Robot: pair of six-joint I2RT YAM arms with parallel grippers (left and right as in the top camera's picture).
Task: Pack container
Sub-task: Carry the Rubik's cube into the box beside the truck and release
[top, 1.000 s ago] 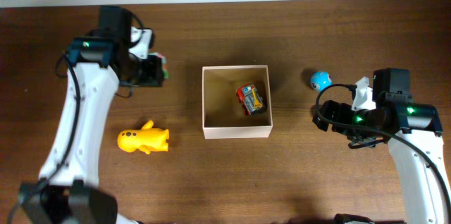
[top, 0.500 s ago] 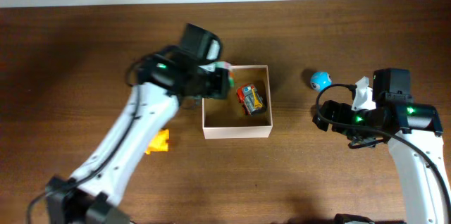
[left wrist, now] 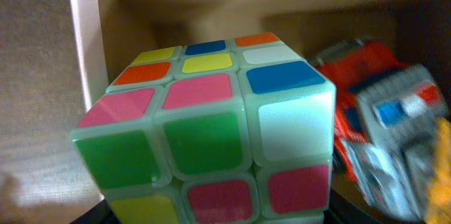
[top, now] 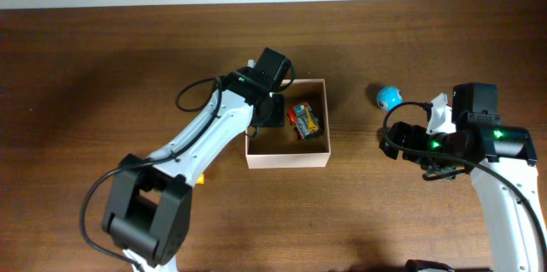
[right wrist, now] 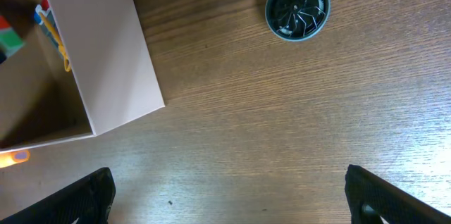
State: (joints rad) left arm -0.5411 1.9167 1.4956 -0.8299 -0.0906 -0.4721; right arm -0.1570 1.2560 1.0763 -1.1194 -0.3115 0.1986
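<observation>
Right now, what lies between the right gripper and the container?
Nothing but bare table: the right wrist view shows plain wood from the open right gripper to the white-walled container. The blue ball sits off to one side.

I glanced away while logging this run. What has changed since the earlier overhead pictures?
The left gripper, shut on the colour cube, swung rightward and now hangs over the container's left half. Its arm now covers most of the yellow toy. Unchanged: the container, the red toy truck inside it, the blue ball, the open right gripper.
</observation>
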